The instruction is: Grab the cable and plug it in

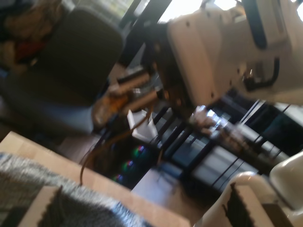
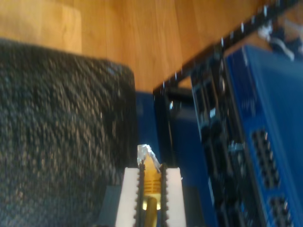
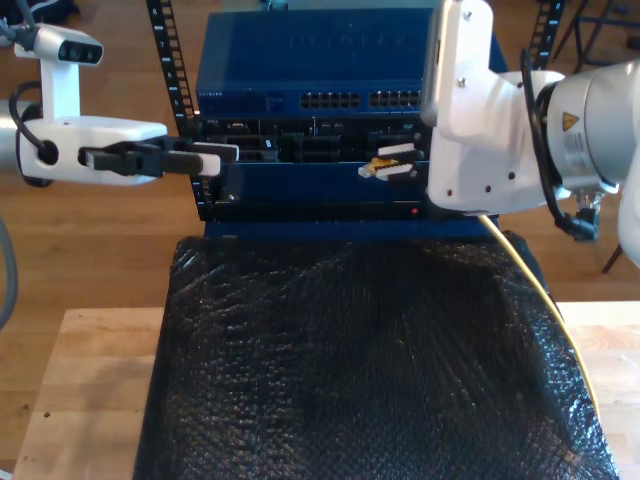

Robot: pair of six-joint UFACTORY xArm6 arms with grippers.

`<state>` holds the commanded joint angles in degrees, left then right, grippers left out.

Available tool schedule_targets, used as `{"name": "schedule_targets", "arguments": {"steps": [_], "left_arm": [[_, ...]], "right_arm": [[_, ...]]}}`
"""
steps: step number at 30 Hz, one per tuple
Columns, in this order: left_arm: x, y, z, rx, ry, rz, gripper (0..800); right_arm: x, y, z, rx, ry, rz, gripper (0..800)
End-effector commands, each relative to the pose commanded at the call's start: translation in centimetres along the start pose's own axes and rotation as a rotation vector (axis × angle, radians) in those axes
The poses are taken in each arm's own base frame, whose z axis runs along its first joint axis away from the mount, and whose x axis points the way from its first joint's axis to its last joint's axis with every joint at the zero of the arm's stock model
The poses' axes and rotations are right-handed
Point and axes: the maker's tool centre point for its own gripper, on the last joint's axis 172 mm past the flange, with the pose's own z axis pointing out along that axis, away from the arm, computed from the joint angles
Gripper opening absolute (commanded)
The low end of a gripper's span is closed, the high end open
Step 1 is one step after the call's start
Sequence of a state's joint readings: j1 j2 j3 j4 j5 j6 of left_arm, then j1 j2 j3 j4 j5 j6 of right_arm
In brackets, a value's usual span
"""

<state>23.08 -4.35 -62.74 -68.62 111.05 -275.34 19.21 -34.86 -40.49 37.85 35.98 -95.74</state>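
while the black mat covers the table, blue rack unit behind it, my second gripper clamped on the yellow cable near its clear plug, just before the rack; my first gripper at the exterior view's left, wide open

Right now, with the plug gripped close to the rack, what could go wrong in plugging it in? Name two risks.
1. The plug in my second gripper barely clears the fingers, so they may hit the blue switch before it seats.
2. The yellow cable trails over the black mat and could snag, pulling the plug askew.
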Motion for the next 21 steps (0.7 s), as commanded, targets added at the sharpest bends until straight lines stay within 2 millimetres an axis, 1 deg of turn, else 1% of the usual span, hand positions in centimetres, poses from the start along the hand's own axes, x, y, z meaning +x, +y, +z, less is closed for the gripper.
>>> {"name": "schedule_targets", "arguments": {"steps": [2,7,9,11,14,18,21], "left_arm": [[-0.6,-0.4,-0.4,0.035,-0.040,0.005,798],[-2.5,-1.3,-1.3,0.122,-0.142,0.028,798],[-3.2,-1.7,-1.8,0.159,-0.186,0.043,798],[-4.2,-2.1,-2.4,0.195,-0.236,0.050,798],[-5.9,-2.2,-3.1,0.221,-0.310,0.046,798],[-7.2,-2.0,-3.8,0.232,-0.370,0.047,798],[-8.6,-1.8,-4.6,0.245,-0.437,0.061,798]], "right_arm": [[-1.3,0.1,0.2,0.008,-0.040,0.018,0],[-4.5,-1.2,1.8,0.073,-0.138,0.066,0],[-5.7,-1.6,1.9,0.094,-0.172,0.097,0],[-6.6,-1.6,1.7,0.104,-0.198,0.116,0],[-8.2,-2.1,2.1,0.132,-0.235,0.130,0],[-10.1,-2.4,2.4,0.150,-0.274,0.133,0],[-11.4,-3.1,3.3,0.178,-0.309,0.126,0]]}}
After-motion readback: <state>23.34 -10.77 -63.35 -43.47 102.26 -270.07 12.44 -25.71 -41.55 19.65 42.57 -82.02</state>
